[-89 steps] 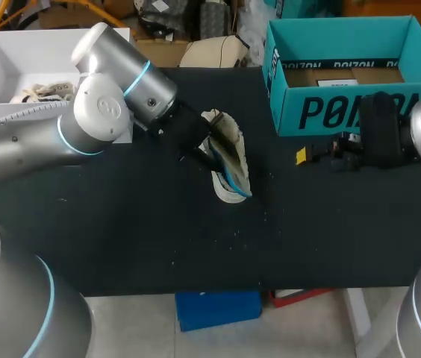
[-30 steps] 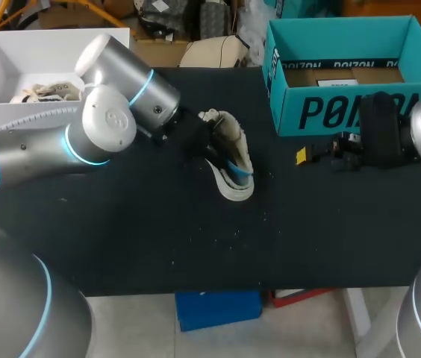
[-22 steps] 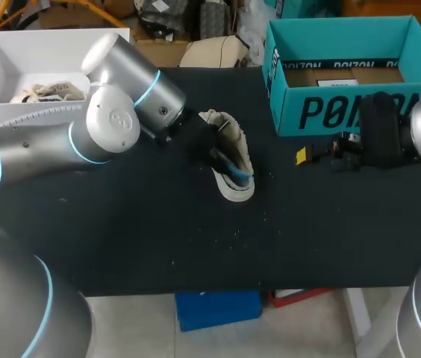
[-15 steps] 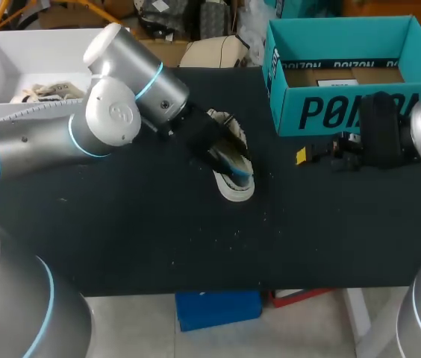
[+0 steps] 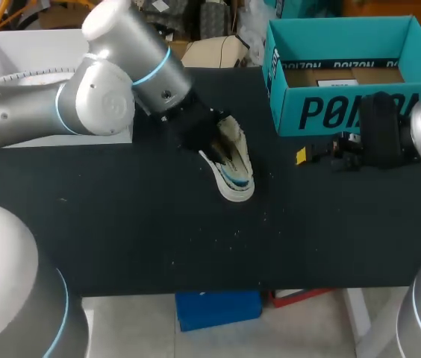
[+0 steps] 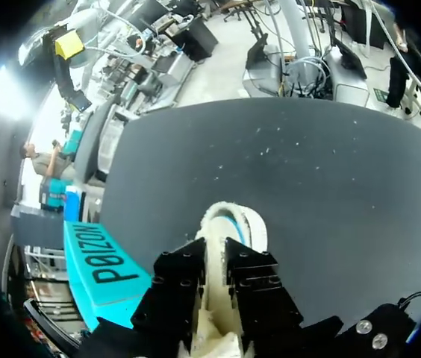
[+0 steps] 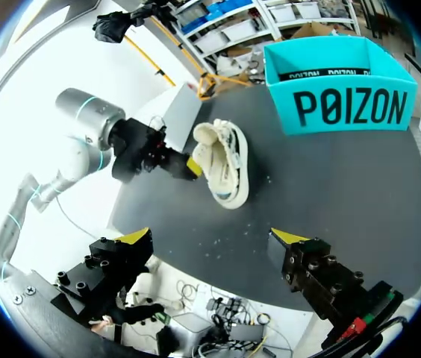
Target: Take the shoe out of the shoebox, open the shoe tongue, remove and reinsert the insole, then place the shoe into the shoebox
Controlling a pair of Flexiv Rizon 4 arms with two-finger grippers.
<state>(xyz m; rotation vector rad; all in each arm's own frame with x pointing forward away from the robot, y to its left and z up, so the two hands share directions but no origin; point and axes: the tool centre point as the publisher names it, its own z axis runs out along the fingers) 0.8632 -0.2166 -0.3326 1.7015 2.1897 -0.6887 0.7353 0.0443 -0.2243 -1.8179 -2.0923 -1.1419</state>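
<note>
A cream shoe [image 5: 233, 168] with blue stripes lies on the black table [image 5: 158, 231], heel toward the front edge. My left gripper [image 5: 212, 140] is at its tongue. In the left wrist view the two black fingers [image 6: 182, 280] press a narrow cream part of the shoe's upper [image 6: 216, 224] from both sides, so the left gripper [image 6: 216, 253] is shut on it. The teal shoebox [image 5: 345, 112] stands open at the back right. My right gripper [image 5: 304, 156] hovers in front of the box, and in its own view the right gripper [image 7: 212, 237] is wide open and empty, well short of the shoe [image 7: 224, 168].
A white box [image 5: 16, 52] stands at the back left behind my left arm. In the right wrist view the teal shoebox [image 7: 345, 108] stands beyond the shoe, and my left gripper [image 7: 184, 165] shows a yellow tip at the shoe's side.
My left gripper rose a little at the shoe, opening and then closing on the upper. The right arm stayed still.
</note>
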